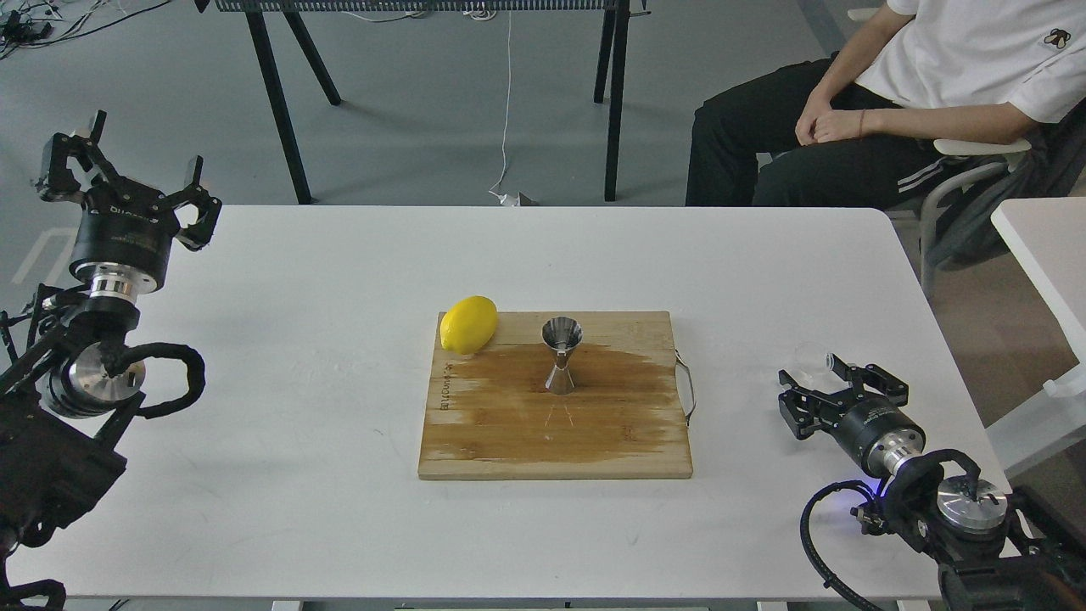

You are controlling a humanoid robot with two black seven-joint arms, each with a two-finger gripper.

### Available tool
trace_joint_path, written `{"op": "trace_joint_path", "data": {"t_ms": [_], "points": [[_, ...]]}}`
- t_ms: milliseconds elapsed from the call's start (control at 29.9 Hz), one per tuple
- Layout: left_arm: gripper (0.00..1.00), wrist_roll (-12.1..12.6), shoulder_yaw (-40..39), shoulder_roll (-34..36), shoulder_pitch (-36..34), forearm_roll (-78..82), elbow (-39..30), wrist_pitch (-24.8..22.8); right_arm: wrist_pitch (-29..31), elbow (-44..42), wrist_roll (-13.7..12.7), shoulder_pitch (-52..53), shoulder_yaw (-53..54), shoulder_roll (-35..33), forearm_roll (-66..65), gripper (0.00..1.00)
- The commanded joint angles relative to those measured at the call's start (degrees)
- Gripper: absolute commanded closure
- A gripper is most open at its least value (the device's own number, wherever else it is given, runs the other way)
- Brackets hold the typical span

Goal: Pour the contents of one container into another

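The small clear cup [808,360] stands on the white table [297,407] at the right, well off the board. My right gripper [821,383] lies low on the table just in front of the cup, open, its fingertips either side of the cup's near edge; whether they touch it I cannot tell. The shiny steel hourglass jigger [562,356] stands upright in the middle of the wooden cutting board [551,441]. My left gripper [127,170] is raised at the table's far left corner, open and holding nothing.
A yellow lemon [468,323] rests on the board's back left corner. The board has a dark wet patch and a metal handle [685,389] on its right side. A seated person [891,93] is behind the table's right end. A second white table [1044,246] stands at the right.
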Motion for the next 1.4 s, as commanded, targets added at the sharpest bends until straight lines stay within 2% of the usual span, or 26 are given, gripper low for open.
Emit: {"op": "trace_joint_path", "data": {"t_ms": [0,301,435,502,669,736,1037,1371], "points": [[0.00,0.00,0.00,0.09,0.00,-0.05,0.00,-0.07,2.20,0.30,-0.07,0.51,-0.32,-0.22,-0.08,0.00],[0.00,0.00,-0.27,0.17,0.00,0.04,0.00,0.02,7.65,1.26,0.36,6.22,-0.76,-1.18,-0.61,0.00],[0.00,0.00,-0.27,0.09,0.00,-0.05,0.00,-0.07,10.47,3.38,2.11,9.03,-0.85,-3.73,-1.75,0.00],[0.00,0.00,-0.35,-0.26,0.00,-0.05,0.00,-0.16,11.78,3.29,5.01,11.05,-0.85,-4.44,-4.03,0.00],[0.00,0.00,-0.27,-1.49,-0.35,-0.05,-0.08,-0.07,14.83,2.33,17.48,15.71,-0.93,-5.67,-13.60,0.00],[0.00,0.00,-0.44,-2.28,-0.53,-0.05,-0.08,-0.07,14.83,1.80,20.65,17.29,-1.11,-5.93,-16.16,0.00],[0.00,0.00,0.00,-2.64,-0.70,-0.05,-1.58,-0.16,14.83,-0.66,20.93,23.88,-3.48,-5.93,-17.49,0.00],[0.00,0.00,0.00,-2.55,-0.18,-0.05,-2.89,-0.07,14.83,-0.49,20.93,26.00,-2.87,-8.22,-17.40,0.00]]}}
